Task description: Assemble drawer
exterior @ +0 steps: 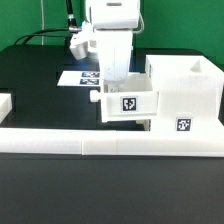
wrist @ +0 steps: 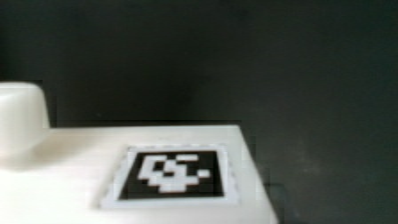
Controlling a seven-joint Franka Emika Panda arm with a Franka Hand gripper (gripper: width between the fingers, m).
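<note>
The large white boxy housing point(exterior: 190, 90) stands at the exterior view's right, with a tag on its front. A small white tray point(exterior: 130, 103) with a tag on its face hangs against the housing's left side, slightly above the table. My gripper point(exterior: 117, 88) reaches down into the tray from above and is shut on it; the tray walls hide the fingertips. In the wrist view the tray's white surface point(wrist: 89, 150) and its tag point(wrist: 173, 172) fill the lower part, very close. A rounded white part point(wrist: 18, 118) shows beside it. A second tray is not in view.
The long low white border rail point(exterior: 110, 142) runs across the front. The marker board point(exterior: 82, 77) lies flat on the black table point(exterior: 40, 100) behind the arm. A white piece point(exterior: 4, 102) shows at the exterior view's left edge. Cables hang at the back.
</note>
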